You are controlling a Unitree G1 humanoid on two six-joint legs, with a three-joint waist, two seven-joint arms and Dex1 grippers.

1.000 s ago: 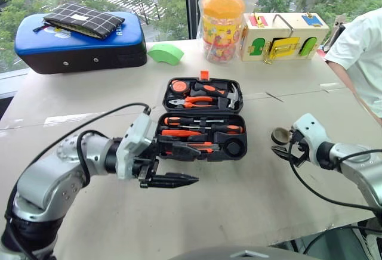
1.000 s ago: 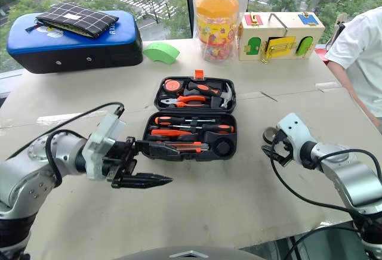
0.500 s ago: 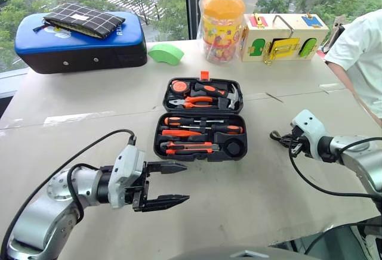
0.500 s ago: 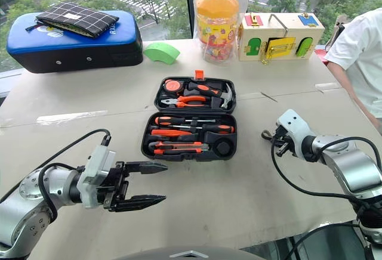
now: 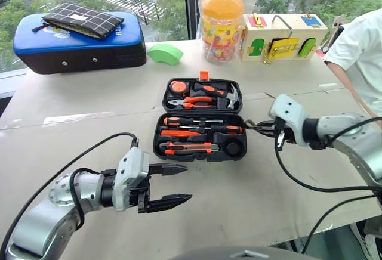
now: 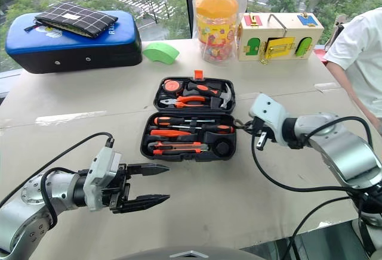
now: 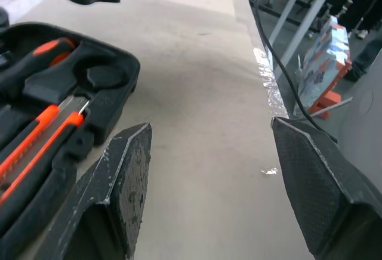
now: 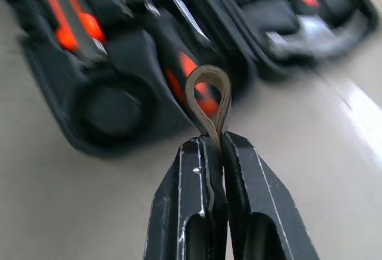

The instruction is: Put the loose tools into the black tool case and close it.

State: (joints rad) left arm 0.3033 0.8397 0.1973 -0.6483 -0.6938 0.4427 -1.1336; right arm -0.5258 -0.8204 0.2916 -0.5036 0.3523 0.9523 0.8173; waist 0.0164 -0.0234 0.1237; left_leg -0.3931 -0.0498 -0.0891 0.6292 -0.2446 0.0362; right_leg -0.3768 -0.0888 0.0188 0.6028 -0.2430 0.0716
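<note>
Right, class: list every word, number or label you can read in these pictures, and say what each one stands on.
None can be read with certainty.
White lettering on the end of the blue-topped case: too small to read.
White patch on the checked pouch: no legible text.
Coloured print on the yellow jar: too blurred to read.

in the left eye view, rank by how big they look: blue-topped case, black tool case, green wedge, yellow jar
1. blue-topped case
2. black tool case, close to it in size, and nearer the camera
3. yellow jar
4. green wedge
</note>
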